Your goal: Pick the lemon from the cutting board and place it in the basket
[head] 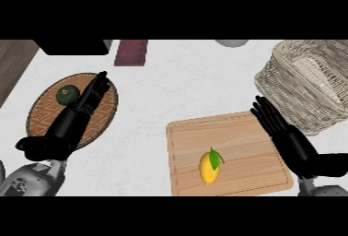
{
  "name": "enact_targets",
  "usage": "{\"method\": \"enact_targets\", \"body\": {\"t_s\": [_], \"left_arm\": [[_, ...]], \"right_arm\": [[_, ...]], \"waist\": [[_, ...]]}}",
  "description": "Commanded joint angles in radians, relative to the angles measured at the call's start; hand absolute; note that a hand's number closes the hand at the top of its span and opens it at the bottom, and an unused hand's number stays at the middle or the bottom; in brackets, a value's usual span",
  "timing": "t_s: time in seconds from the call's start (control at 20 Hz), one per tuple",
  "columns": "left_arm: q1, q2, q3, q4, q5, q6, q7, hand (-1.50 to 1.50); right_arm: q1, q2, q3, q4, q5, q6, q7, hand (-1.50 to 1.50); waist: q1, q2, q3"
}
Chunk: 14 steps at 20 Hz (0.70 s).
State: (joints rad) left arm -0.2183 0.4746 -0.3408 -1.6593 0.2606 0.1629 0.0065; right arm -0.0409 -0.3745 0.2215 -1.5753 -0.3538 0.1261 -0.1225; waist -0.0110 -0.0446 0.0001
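White marbled counter (170,83), evenly lit, with a dark wood strip (14,64) along its left edge

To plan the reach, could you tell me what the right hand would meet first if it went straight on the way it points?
Probably the wicker basket: the right hand points up-left toward its near wall, though height is unclear.

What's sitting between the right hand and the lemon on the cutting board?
Nothing: in the head view only bare wood of the cutting board separates the right hand from the lemon.
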Motion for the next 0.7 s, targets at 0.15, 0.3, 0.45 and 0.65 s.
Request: {"method": "enact_targets", "body": {"t_s": [0.15,0.3,0.45,0.65], "left_arm": [[0.06,0.033,0.134,0.084,-0.013,0.112,0.034,0.0],[0.115,0.019,0.185,0.14,0.03,0.147,0.074,0.0],[0.094,0.012,0.191,0.137,0.024,0.165,0.086,0.0],[0.066,0.006,0.188,0.164,0.009,0.171,0.085,0.0]], "right_arm": [[0.092,-0.026,-0.145,-0.009,0.198,-0.347,0.023,1.5],[0.089,0.062,-0.111,-0.155,0.262,-0.436,-0.117,1.5],[0.105,0.197,-0.053,-0.116,0.47,-0.723,-0.107,-1.5],[0.126,0.257,-0.064,-0.041,0.682,-0.984,0.009,-1.5]], "waist": [[-0.017,0.038,-0.004],[-0.006,0.035,-0.002],[0.007,0.04,-0.004],[-0.001,0.05,-0.008]]}}
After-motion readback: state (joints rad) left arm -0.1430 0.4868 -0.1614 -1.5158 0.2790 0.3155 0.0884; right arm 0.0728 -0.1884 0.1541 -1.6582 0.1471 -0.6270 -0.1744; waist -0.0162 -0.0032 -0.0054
